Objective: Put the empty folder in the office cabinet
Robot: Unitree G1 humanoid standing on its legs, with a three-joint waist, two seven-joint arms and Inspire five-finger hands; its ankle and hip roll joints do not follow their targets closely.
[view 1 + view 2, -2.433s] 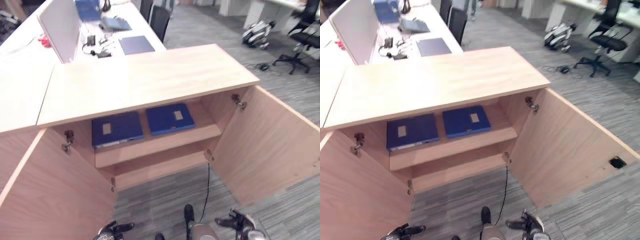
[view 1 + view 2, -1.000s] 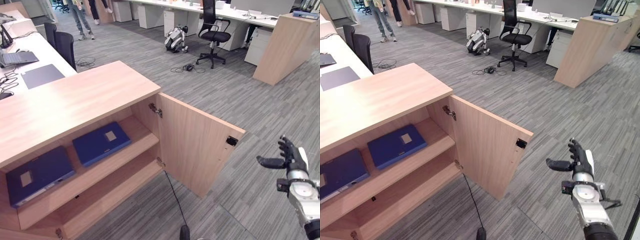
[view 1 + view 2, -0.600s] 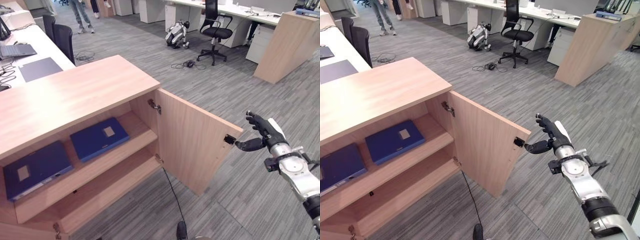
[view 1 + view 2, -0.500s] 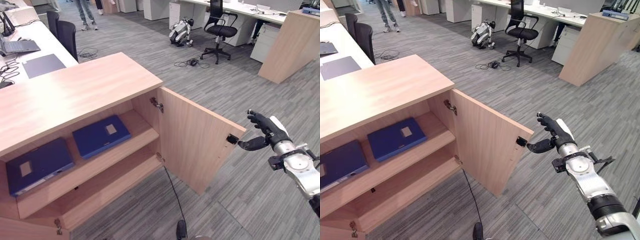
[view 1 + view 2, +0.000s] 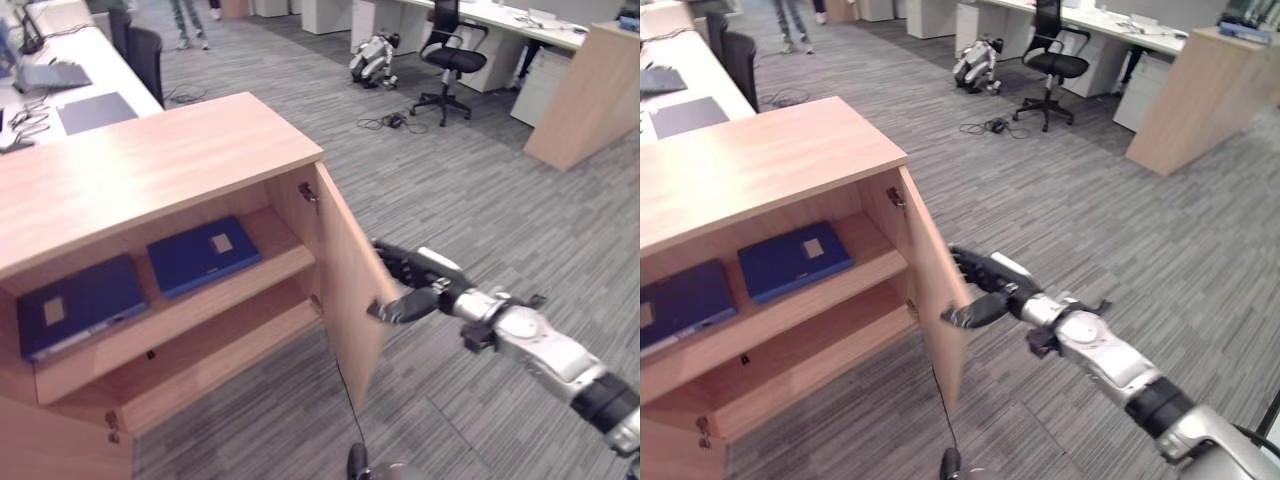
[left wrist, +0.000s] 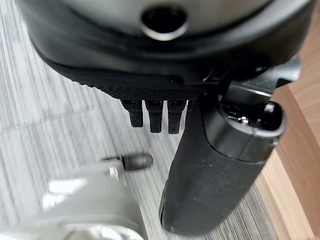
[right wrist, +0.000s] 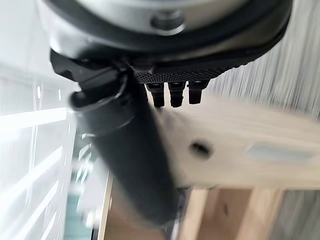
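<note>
The wooden office cabinet [image 5: 150,170] stands low in front of me. Two blue folders [image 5: 203,256] [image 5: 75,305] lie flat, side by side, on its upper shelf. The right door [image 5: 350,290] stands about half shut, edge-on to me. My right hand [image 5: 425,285] is open, its straight fingers against the door's outer face and its thumb [image 5: 395,308] near the free edge. In the right wrist view the door panel [image 7: 240,145] is close past the fingers. My left hand [image 6: 165,90] hangs low over the grey carpet beside the cabinet's wood, fingers relaxed and holding nothing.
A long white desk [image 5: 110,75] with a dark mat [image 5: 95,110] and a black chair [image 5: 145,60] runs behind the cabinet. A swivel chair [image 5: 455,60], a robot dog [image 5: 372,60] and a wooden counter [image 5: 585,100] stand on the carpet at the far right. A person's legs [image 5: 190,25] show far back.
My right hand has moved left from open air onto the right door. The door has swung from wide open to about half shut. The camera has shifted a little.
</note>
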